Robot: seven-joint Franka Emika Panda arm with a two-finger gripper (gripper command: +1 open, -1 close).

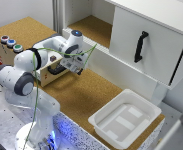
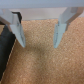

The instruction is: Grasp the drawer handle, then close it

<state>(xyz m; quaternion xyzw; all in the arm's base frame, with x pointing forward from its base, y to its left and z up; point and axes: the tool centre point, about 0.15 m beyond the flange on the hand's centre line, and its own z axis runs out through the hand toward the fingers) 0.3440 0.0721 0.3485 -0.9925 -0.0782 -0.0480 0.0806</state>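
The brown box (image 1: pixel 11 52) with three coloured buttons stands at the exterior view's left. Its small light-brown drawer (image 1: pixel 50 75) sticks out toward the cork table. The short black drawer handle (image 1: pixel 56 70) shows on the drawer front, partly hidden behind my hand. My gripper (image 1: pixel 77 66) hangs just to the exterior view's right of the drawer front, apart from the handle. In the wrist view my gripper (image 2: pixel 39 41) is open, with only cork between the fingers (image 2: pixel 18 31). A dark shape (image 2: pixel 3 46) at the picture's edge lies outside the fingers.
A large white cabinet front with a long black handle (image 1: pixel 140 46) stands shut at the back right. A white plastic tray (image 1: pixel 125 118) sits at the cork table's front right. The cork tabletop (image 1: pixel 86 95) stretches between the box and the tray.
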